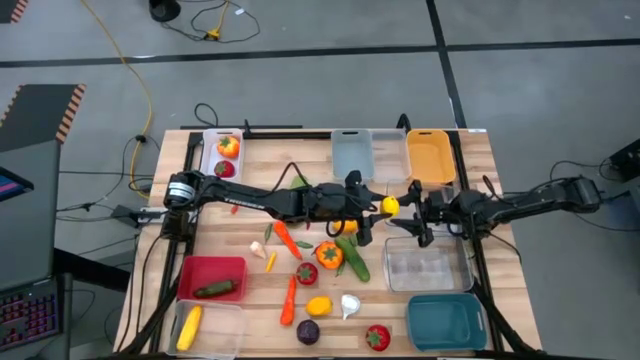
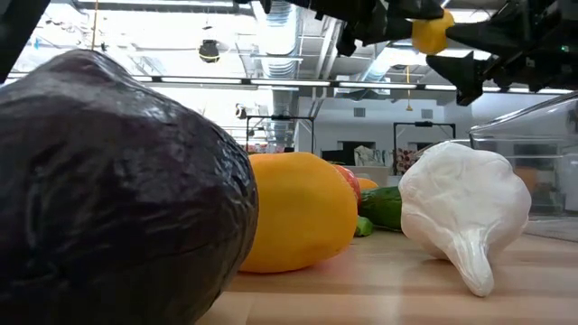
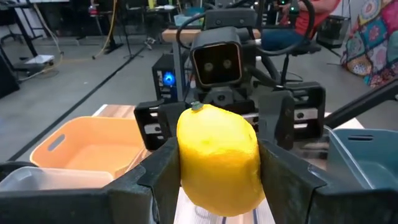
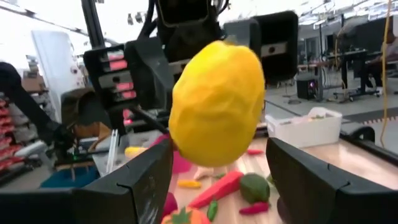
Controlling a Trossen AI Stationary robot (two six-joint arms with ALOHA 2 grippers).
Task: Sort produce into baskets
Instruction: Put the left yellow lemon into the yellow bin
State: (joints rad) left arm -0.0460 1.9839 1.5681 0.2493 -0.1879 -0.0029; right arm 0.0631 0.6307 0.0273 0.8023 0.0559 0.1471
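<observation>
A yellow lemon (image 1: 390, 206) hangs above the middle of the table, with my left gripper (image 1: 384, 207) shut on it. My right gripper (image 1: 414, 212) faces it from the table's right and is open. In the right wrist view the lemon (image 4: 216, 102) stands between its two fingers (image 4: 134, 186) with a gap only on the right side. The orange-yellow basket (image 1: 430, 157) stands at the far edge just beyond; a clear basket (image 1: 428, 266) lies near the right gripper. Loose produce lies below and nearer: carrots (image 1: 287, 240), a cucumber (image 1: 353, 258), garlic (image 1: 349, 305). My left gripper pinches the lemon's two opposite sides (image 3: 186, 168) between its two fingers. The fingers lie about level and come from the table's left. The lemon is lifted clear of the table, its small green stem end (image 3: 196, 106) up.
A white basket (image 1: 205, 157) with red and orange pieces stands far left. A blue-grey basket and a clear basket (image 1: 352, 155) stand at the far edge, and a red basket (image 1: 190, 272) holds a cucumber. A teal basket (image 1: 445, 322) is near right. A purple round (image 2: 108, 190) fills the low view.
</observation>
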